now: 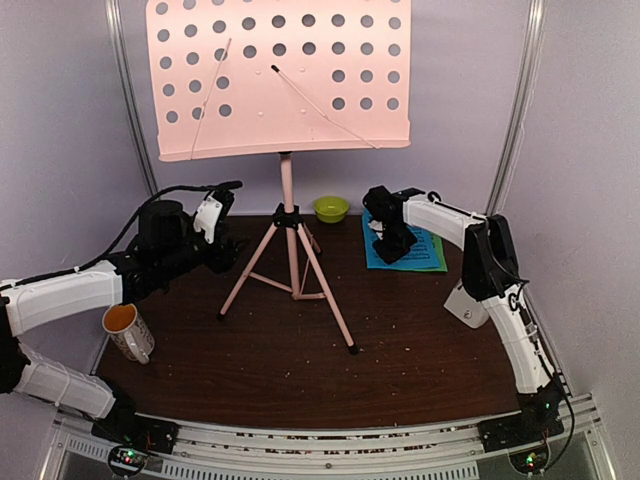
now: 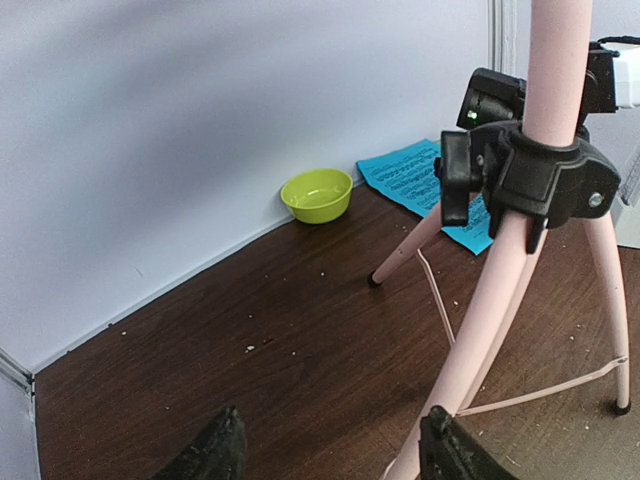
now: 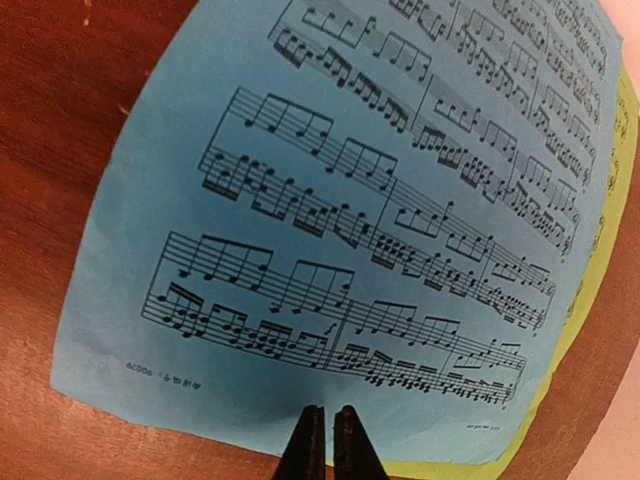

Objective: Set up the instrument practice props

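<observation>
The pink music stand (image 1: 288,200) stands on its tripod at mid table, its perforated desk (image 1: 280,75) empty. My left gripper (image 1: 225,242) is open just left of the tripod. In the left wrist view my left gripper (image 2: 330,455) has one pink leg (image 2: 470,340) close to its right finger. The blue music sheet (image 3: 340,200) lies flat on the green sheet (image 3: 600,250) at the back right (image 1: 425,250). My right gripper (image 3: 328,440) is shut, its tips at the blue sheet's near edge, pointing down (image 1: 392,250). The white metronome (image 1: 466,304) sits behind my right arm.
A white mug with a yellow inside (image 1: 128,330) stands at the front left. A lime-green bowl (image 1: 331,208) sits at the back wall behind the tripod and also shows in the left wrist view (image 2: 318,194). Walls close in the left, back and right.
</observation>
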